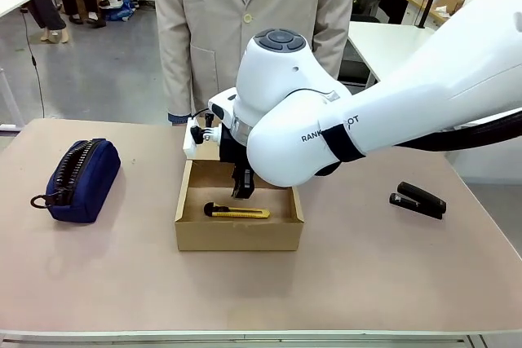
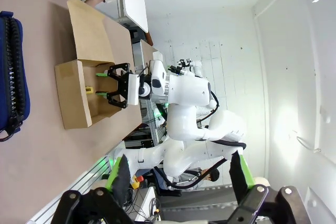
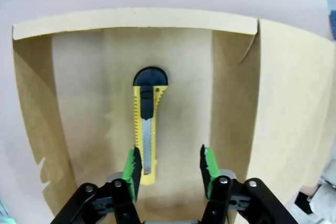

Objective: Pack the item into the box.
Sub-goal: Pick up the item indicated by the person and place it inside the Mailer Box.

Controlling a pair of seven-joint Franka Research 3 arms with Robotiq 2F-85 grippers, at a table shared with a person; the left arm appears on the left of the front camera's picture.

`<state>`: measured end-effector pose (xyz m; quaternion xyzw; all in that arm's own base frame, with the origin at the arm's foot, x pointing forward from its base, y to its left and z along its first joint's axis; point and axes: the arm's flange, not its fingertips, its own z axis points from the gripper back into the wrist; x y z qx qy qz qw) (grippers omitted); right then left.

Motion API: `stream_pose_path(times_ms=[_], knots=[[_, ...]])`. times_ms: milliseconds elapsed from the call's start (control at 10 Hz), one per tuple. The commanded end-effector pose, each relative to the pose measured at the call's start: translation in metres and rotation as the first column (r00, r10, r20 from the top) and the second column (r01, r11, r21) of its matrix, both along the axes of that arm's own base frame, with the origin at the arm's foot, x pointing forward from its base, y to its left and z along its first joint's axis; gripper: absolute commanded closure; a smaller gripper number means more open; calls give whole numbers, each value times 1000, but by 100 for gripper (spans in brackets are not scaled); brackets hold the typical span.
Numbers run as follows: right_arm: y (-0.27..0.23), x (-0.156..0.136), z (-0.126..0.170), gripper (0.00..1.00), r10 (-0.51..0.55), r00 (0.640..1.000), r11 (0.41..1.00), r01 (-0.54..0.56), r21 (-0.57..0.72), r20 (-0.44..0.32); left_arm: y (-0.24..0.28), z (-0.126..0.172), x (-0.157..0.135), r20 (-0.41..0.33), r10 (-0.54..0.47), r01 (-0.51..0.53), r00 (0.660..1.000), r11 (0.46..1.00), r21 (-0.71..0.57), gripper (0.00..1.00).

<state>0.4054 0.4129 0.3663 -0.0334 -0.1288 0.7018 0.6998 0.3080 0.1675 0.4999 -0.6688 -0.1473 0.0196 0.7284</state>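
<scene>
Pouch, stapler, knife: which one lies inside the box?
The yellow knife, flat on the box floor; the navy pouch and black stapler sit outside.

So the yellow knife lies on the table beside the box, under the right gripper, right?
No: the yellow knife lies inside the box, on its floor, under the right gripper. The right wrist view shows it.

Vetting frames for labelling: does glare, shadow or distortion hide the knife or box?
Front view: even light, knife plain in the box. Left wrist view: rolled sideways, wall washed out, knife tiny. Right wrist view: wide-angle bows the box walls; soft shadow around knife.
</scene>
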Motion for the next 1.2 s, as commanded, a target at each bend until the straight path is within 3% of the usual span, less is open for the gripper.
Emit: stream_pose_path(times_ms=[0,500,600,700,800,900,1000,1100], knots=[[-8,-6,6,0,37,999,999,-38,17,36,0,0,-2,22,-12,13,1000,1000,-2,0],[-17,-8,13,0,33,997,998,-36,50,66,0,0,-2,22,-12,13,1000,1000,-2,0],[-23,-7,17,0,-37,999,998,35,57,39,0,0,-2,22,-12,13,1000,1000,-2,0],[-39,-7,29,0,-176,984,982,177,61,-21,0,0,-2,22,-12,13,1000,1000,-2,0],[-70,-12,58,0,-401,890,886,437,156,-217,0,0,-2,22,-12,13,1000,1000,-2,0],[-106,-23,82,0,-498,734,748,633,200,-461,0,0,-2,22,-12,13,1000,1000,-2,0],[-149,-39,96,0,-465,651,671,701,241,-600,0,0,-2,22,-12,13,1000,1000,-2,0],[-190,-56,98,0,-380,609,624,725,293,-696,0,0,-2,22,-12,13,1000,1000,-2,0]])
